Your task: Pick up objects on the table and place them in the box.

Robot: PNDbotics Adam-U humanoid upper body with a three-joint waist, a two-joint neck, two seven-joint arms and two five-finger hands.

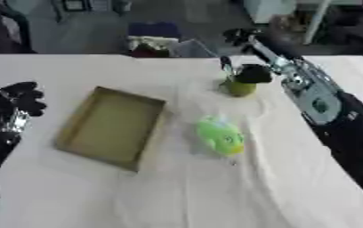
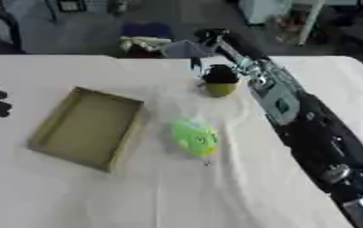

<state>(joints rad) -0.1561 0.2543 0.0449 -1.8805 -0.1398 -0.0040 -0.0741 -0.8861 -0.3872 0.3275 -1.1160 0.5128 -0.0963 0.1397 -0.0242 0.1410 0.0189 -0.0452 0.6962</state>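
Note:
An olive-green round object (image 1: 240, 87) sits near the table's far middle. My right hand (image 1: 248, 73) is on top of it, fingers open over its upper part. A bright green rounded toy (image 1: 221, 136) lies on the white cloth nearer to me, right of the box. The open cardboard box (image 1: 111, 126) lies left of centre, nothing visible inside. My left hand (image 1: 18, 99) hangs at the left edge, fingers relaxed, holding nothing.
A white cloth (image 1: 184, 191) covers the table. My right arm (image 1: 318, 104) runs along the right side from the lower right corner to the far middle. Chairs and clutter stand beyond the far edge (image 1: 157, 42).

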